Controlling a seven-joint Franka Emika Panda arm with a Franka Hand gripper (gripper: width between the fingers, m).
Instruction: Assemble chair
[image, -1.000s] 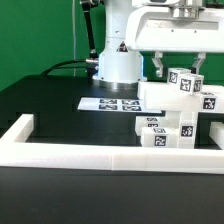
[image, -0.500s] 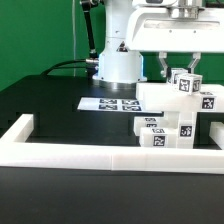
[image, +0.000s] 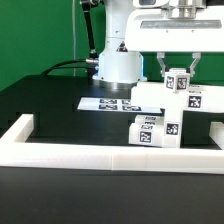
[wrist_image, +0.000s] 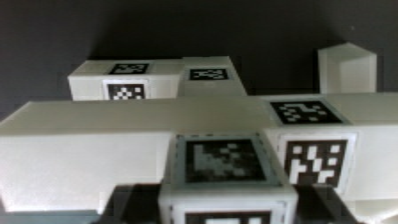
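My gripper (image: 178, 72) is shut on a small white tagged cube piece (image: 177, 83) at the top of the chunky white chair structure (image: 150, 97) at the exterior view's right. The cube sits against a wide white slab, with tagged block parts (image: 151, 131) below and in front of it. In the wrist view the cube (wrist_image: 228, 162) fills the space between my dark fingers (wrist_image: 143, 198), and the slab (wrist_image: 98, 140) spreads out beyond it. Two more tagged blocks (wrist_image: 160, 80) and an upright leg (wrist_image: 347, 65) lie beyond the slab.
The marker board (image: 108, 103) lies flat in front of the robot base (image: 118, 62). A long white border rail (image: 100, 157) runs along the front, with a side arm (image: 18, 128) at the exterior view's left. Another white piece (image: 216, 134) sits at the right edge.
My gripper, the cube and the chair parts have turned a little. A dark gap now shows between the structure and the white piece at the right edge.
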